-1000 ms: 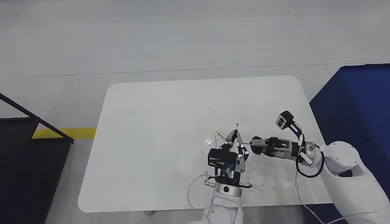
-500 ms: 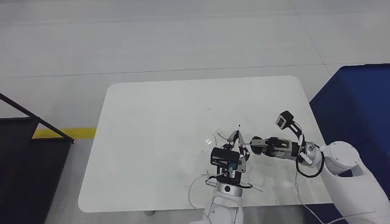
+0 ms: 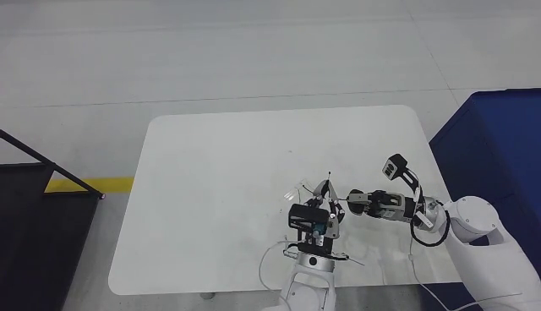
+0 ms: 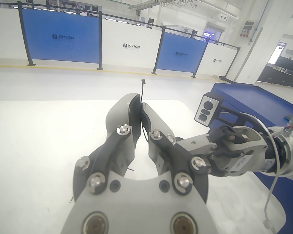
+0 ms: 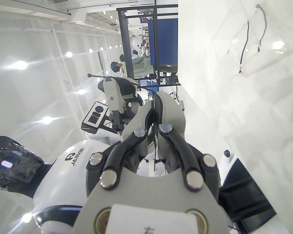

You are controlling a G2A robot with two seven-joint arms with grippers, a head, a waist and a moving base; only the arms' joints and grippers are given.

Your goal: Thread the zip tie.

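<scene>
Tiny change tbh: the left gripper (image 4: pixel 140 103) is nudging back toward the desk's (image 3: pixel 211 184) left edge and a hair away from the near edge, undoing its little drift from half a second ago. The zip tie (image 4: pixel 142 91) pinched in it is swinging back leftward with it.

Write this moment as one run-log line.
left gripper: shut on zip tie, head past fingertips | right gripper: shut on zip tie | clear box: on table
</scene>
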